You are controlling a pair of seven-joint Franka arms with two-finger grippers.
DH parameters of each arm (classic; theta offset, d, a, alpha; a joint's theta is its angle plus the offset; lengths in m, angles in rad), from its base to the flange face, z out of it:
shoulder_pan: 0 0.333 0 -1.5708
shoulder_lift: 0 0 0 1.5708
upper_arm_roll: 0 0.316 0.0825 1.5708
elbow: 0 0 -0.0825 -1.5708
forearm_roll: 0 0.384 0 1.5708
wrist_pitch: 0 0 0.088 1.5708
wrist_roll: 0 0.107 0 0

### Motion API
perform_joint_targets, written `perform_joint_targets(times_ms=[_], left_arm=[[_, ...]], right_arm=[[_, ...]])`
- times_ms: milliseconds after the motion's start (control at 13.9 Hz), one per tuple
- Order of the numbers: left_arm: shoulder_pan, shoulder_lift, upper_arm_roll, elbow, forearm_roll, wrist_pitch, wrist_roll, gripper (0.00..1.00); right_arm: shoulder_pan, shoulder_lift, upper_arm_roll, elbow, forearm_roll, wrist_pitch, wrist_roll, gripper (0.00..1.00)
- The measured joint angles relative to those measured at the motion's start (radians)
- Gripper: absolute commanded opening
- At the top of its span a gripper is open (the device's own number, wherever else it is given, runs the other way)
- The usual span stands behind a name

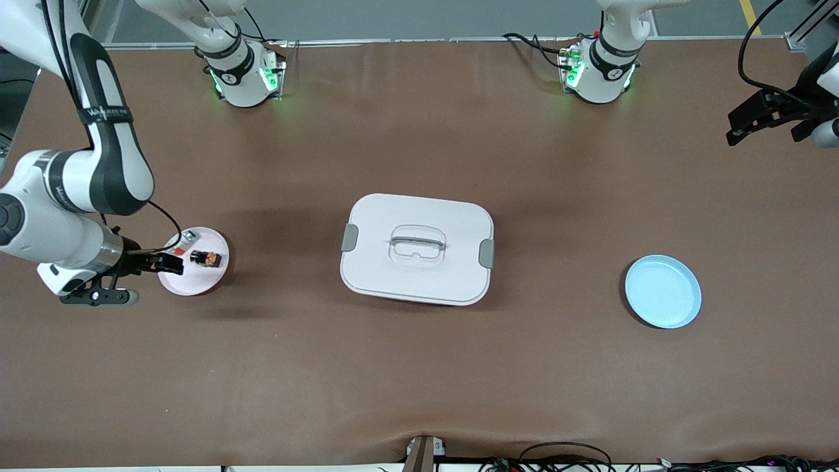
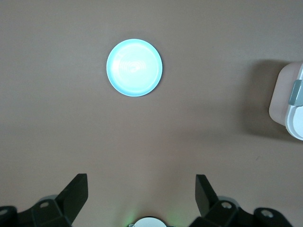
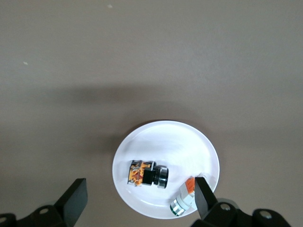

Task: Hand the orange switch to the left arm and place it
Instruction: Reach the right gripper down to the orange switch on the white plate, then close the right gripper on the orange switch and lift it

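Note:
The orange switch [image 1: 206, 259], a tiny black oblong part with orange markings, lies on a small pale round plate [image 1: 196, 282] toward the right arm's end of the table. My right gripper [image 1: 170, 262] is open and empty, low over that plate's edge. In the right wrist view the switch [image 3: 147, 173] lies on the plate [image 3: 165, 142] between the open fingers of my right gripper [image 3: 138, 189]. The white lidded box [image 1: 417, 249] stands mid-table. My left gripper [image 1: 739, 133] is open, empty and raised at the left arm's end of the table, and shows again in the left wrist view [image 2: 141, 184].
A small white-grey piece with a red-orange bit [image 1: 187, 239] shares the plate with the switch, and one right finger partly covers it in the right wrist view [image 3: 184, 196]. A light blue plate [image 1: 663, 292] lies toward the left arm's end and shows in the left wrist view [image 2: 134, 67], as does the box's edge [image 2: 289, 101].

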Motion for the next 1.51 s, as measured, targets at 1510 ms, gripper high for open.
perform_joint_targets(times_ms=[1510], left_arm=[[0.001,0.018,0.000,-0.001,0.000,0.000,0.000,1.00]], right_arm=[[-0.006,0.075,0.003,-0.216,-0.003,0.246,0.137,1.00]])
